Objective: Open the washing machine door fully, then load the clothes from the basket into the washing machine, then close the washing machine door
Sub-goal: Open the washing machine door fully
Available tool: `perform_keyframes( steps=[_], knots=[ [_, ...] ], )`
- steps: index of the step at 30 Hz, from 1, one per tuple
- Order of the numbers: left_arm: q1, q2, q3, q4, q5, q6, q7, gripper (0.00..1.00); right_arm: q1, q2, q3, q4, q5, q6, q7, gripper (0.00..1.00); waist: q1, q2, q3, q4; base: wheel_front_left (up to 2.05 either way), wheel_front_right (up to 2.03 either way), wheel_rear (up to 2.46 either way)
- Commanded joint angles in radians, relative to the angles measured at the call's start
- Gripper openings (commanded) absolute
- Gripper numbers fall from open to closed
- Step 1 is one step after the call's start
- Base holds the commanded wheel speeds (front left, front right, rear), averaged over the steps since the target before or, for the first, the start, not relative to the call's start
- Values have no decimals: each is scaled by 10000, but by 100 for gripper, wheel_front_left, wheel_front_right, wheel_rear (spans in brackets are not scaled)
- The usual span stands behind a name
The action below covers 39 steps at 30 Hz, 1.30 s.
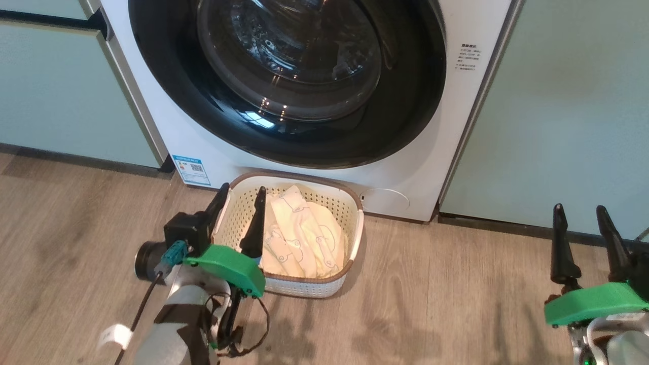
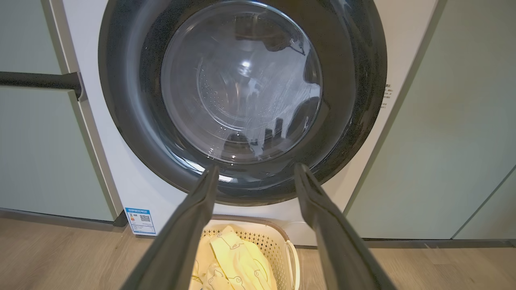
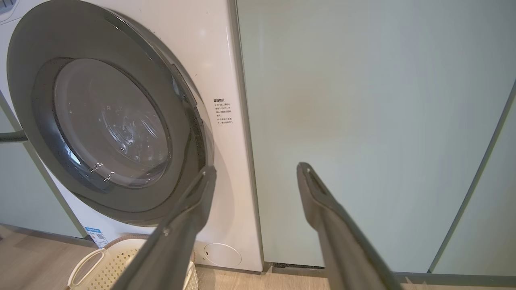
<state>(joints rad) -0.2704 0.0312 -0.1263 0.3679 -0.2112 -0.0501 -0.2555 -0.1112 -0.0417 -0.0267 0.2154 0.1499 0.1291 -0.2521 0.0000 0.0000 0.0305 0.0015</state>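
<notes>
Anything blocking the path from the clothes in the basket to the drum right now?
Yes: the washing machine door lies across the front of the washing machine, directly above the basket holding the clothes. The left gripper and right gripper are both open, neither touching the door.

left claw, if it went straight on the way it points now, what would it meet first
Probably the lower part of the shut round washing machine door with glossy black rim; the left claw aims above the cream perforated basket.

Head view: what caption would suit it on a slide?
Left hand and right hand, both open, hover before the closed washing machine door; the basket of yellow clothes sits at its foot.
</notes>
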Motion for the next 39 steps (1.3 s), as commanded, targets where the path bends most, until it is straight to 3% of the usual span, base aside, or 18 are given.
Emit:
perform_keyframes(
  steps=[1,16,18,20,21,25,29,35,39],
  knots=[
    [-497,190,383,-279,59,21,-63,100,-434,-85,217,-372,21,16,-97,100,0,0,-2,0,0,0,0],
    [-506,190,386,-157,128,61,-63,100,-379,-85,222,-343,53,16,-97,100,0,0,-13,2,0,0,0],
    [-508,190,375,-158,130,68,-63,100,-389,-85,264,-362,100,16,-97,75,0,0,-10,6,0,0,0],
    [-511,190,367,-157,118,83,-63,100,-441,-85,382,-361,234,16,-97,42,0,0,0,12,0,0,0],
    [-514,190,368,-160,84,88,-63,100,-471,-85,424,-331,436,16,-97,0,0,0,6,15,0,0,0],
    [-504,190,327,-189,62,111,-63,100,-722,-85,639,-17,1714,16,-97,0,0,0,36,31,0,0,0],
    [-535,190,224,-160,28,155,-63,100,-1630,-242,1356,1089,3746,16,-97,0,0,0,218,81,0,0,0],
    [-627,190,67,-151,-13,173,-63,100,-3132,-1495,2886,1995,7414,16,504,0,0,0,503,248,0,0,0],
    [-671,190,-20,-134,-34,190,-63,100,-3835,-2142,3100,1838,9448,16,1410,0,0,0,669,363,0,0,0]
  ],
)
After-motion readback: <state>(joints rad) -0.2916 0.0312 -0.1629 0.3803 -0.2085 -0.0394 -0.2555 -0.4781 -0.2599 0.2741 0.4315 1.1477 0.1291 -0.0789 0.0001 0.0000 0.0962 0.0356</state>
